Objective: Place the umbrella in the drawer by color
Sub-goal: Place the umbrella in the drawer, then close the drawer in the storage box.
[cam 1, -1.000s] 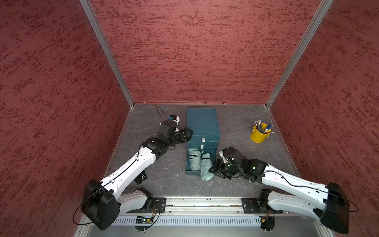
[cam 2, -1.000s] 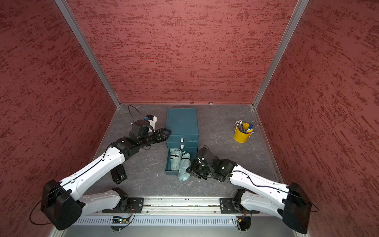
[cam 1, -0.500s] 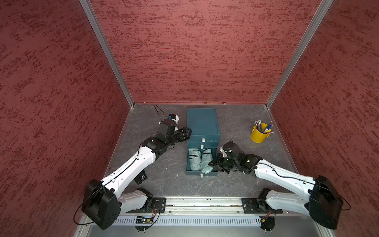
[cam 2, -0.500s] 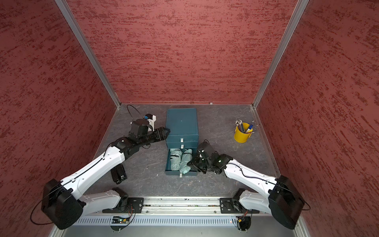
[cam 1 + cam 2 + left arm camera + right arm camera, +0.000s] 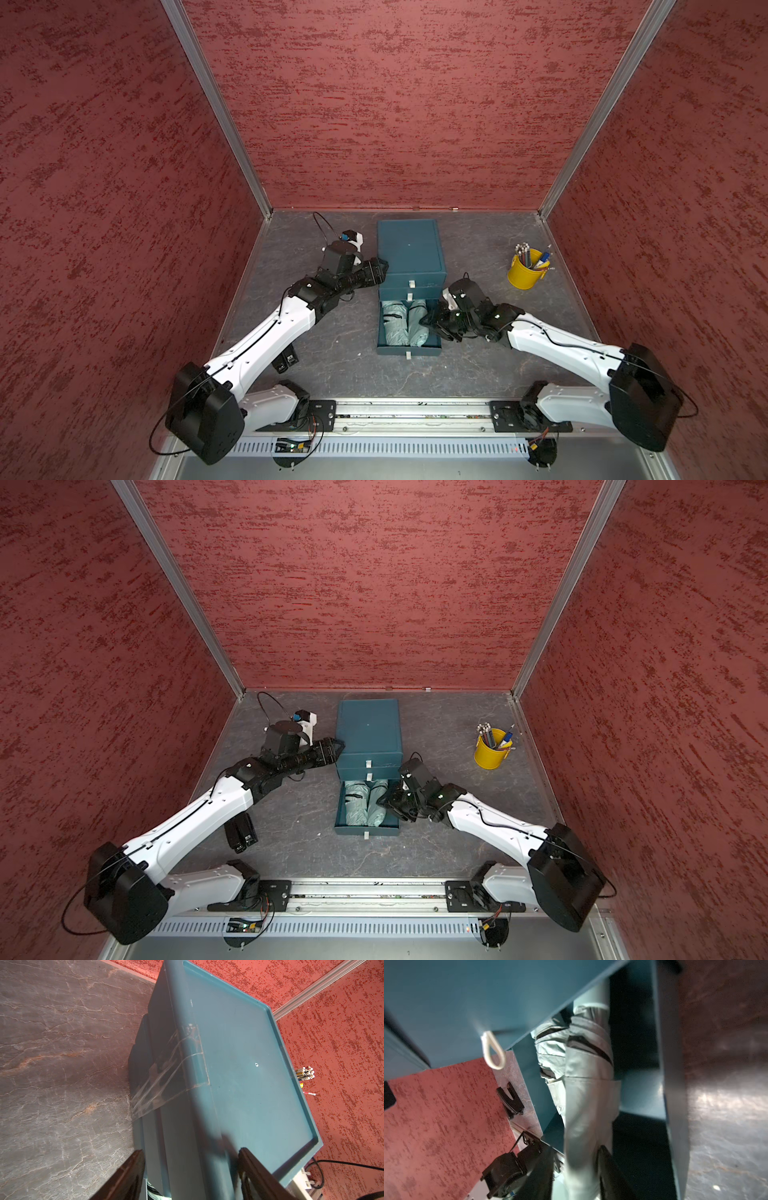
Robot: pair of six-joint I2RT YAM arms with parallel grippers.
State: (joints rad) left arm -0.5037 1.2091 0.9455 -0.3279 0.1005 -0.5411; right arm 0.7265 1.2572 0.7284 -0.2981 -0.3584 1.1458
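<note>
Two hands: right hand (image 5: 575, 1148) half-open astride umbrella (image 5: 587, 1076), left hand (image 5: 190, 1150) wide astride cabinet (image 5: 239, 1053).

Two folded pale green umbrellas (image 5: 395, 328), side by side, lengthwise, inside pulled-out bottom drawer (image 5: 409, 352), teal.
</note>
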